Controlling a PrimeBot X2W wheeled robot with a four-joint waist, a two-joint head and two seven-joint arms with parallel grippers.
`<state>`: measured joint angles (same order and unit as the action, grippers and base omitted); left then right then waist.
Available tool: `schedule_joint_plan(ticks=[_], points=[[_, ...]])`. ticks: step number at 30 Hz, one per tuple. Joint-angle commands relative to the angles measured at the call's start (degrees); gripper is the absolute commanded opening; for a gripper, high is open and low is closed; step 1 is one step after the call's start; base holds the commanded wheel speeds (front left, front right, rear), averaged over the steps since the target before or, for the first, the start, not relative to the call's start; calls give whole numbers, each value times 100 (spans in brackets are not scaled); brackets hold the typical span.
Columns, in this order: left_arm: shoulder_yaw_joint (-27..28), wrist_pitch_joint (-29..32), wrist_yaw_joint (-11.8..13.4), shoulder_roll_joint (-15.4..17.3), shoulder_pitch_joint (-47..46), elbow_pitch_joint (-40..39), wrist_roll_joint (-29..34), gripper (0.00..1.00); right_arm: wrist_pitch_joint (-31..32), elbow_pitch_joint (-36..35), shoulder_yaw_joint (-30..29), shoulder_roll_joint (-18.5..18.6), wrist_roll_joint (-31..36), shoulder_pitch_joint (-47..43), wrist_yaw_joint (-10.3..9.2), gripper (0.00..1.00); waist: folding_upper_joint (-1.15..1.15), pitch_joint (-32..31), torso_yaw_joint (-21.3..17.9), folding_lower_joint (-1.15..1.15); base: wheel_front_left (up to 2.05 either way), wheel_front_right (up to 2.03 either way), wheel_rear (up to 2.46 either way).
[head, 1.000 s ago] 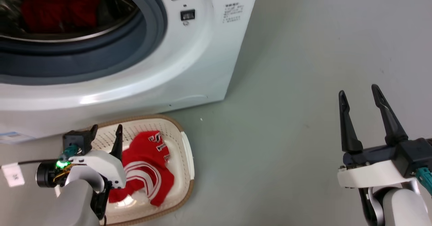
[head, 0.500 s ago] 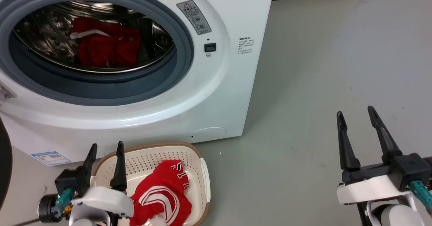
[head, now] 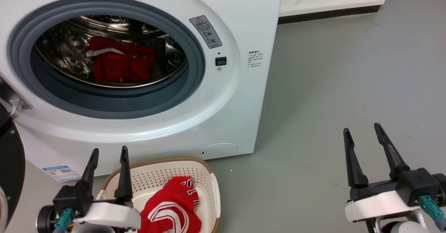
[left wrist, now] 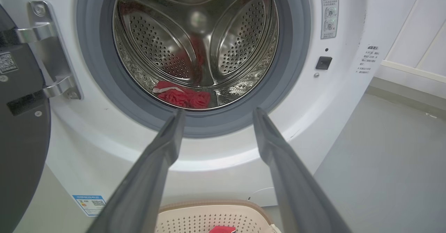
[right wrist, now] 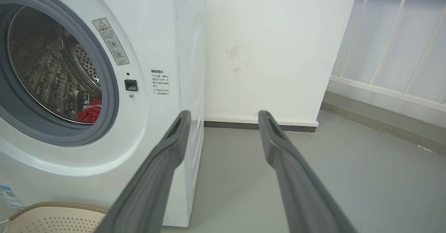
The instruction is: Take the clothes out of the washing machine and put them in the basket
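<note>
Red cloth (head: 118,67) in drum (head: 66,48), striped jersey (head: 170,208) in basket (head: 153,175)

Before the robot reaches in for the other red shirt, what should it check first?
1. Washing machine door swung open: ok.
2. Red garment in the drum in plain sight: ok.
3. Left fingers spread apart and empty: ok.
4. Right fingers spread apart, empty, off to the side: ok.
5. Basket in front of the machine, with room beside the red garment inside it: ok.
6. Drum garment free of snags: cannot tell.
</note>
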<state>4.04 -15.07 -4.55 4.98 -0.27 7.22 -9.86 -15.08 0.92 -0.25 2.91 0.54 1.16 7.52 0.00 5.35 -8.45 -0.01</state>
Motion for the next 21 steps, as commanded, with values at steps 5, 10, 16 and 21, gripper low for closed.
schedule_joint_plan(ticks=[5,10,16,21], points=[[85,-16,-112,170,-460,-112,120,100,-14,-93,33,-5,-77,138,-6,100,0,357,-122,1,0,0,0],[150,111,-206,860,-1602,333,143,100,-14,-206,104,-6,-224,305,-7,100,0,1096,-387,1,0,0,0],[196,792,-259,1603,-2853,810,-60,100,-14,-309,173,-9,-347,537,-6,100,0,1855,-650,1,0,0,0],[33,1623,-279,2236,-3934,1357,-204,100,-13,-400,297,-6,-509,733,-7,100,0,2437,-869,1,0,0,0]])
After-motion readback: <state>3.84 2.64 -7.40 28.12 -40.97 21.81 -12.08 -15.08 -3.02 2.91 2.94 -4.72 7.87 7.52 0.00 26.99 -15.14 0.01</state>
